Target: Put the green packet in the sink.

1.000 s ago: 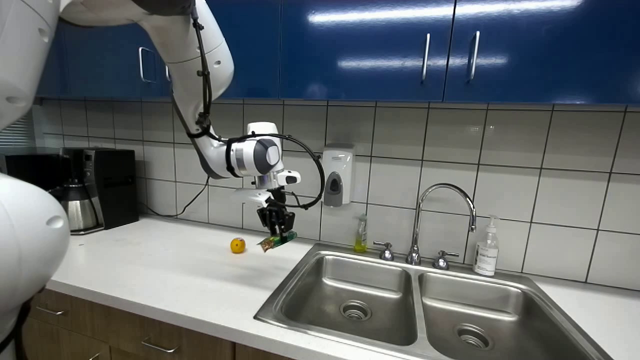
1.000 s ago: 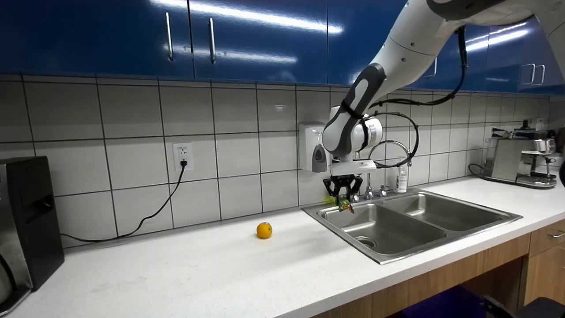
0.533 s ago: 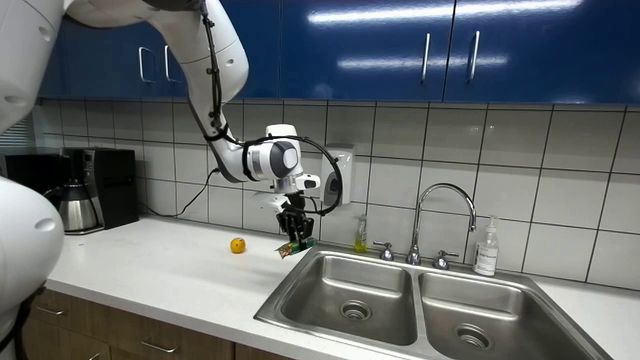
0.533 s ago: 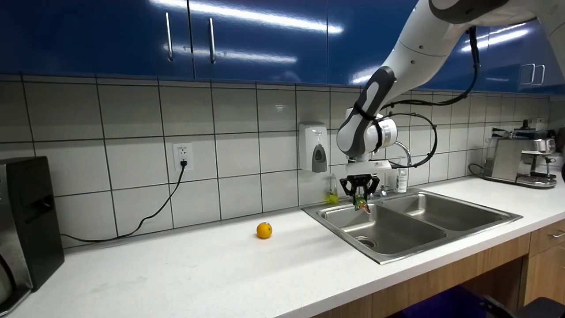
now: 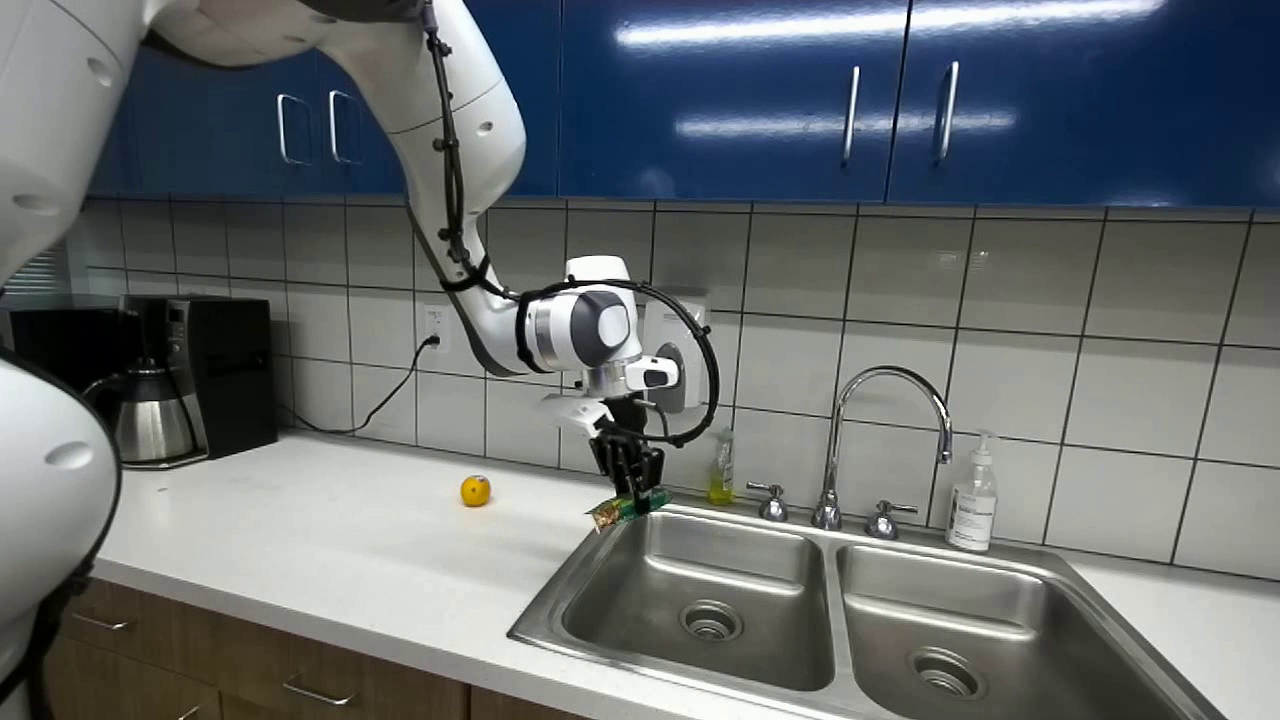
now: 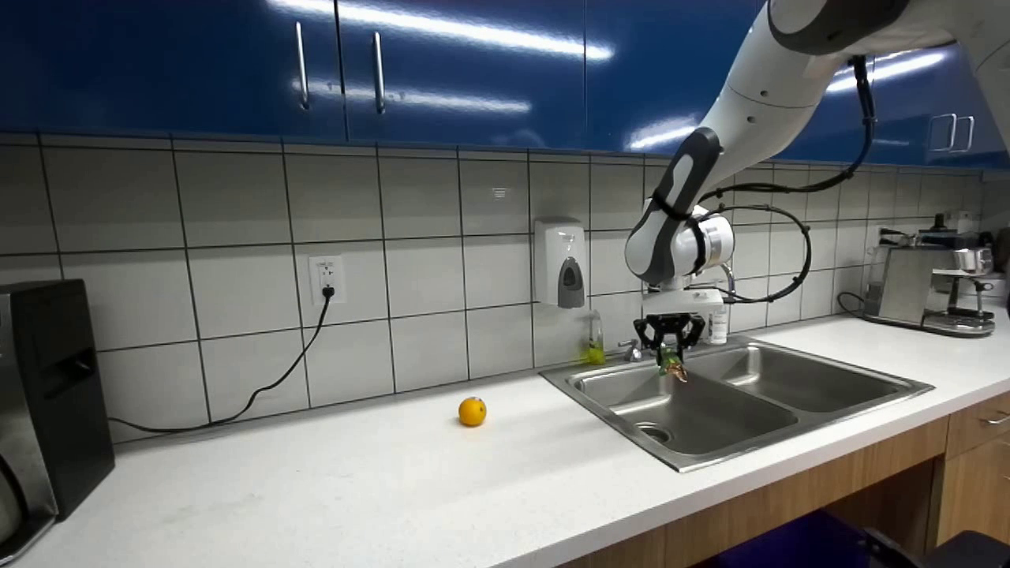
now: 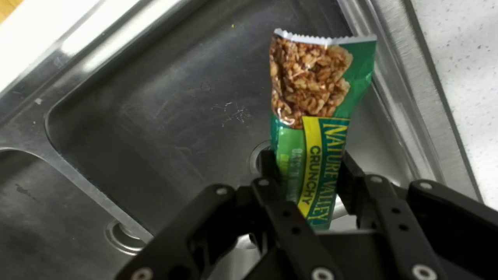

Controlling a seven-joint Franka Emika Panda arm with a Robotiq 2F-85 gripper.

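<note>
only wrist view shows green pkt point(image 7: 317, 124) txt point(image 7: 331, 169).

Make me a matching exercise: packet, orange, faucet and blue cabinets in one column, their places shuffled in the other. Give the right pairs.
1. packet
2. orange
3. faucet
4. blue cabinets

A. above the tiles
B. on the counter
C. held in the gripper
D. on the back rim of the sink

Right pairs: 1-C; 2-B; 3-D; 4-A.
</note>
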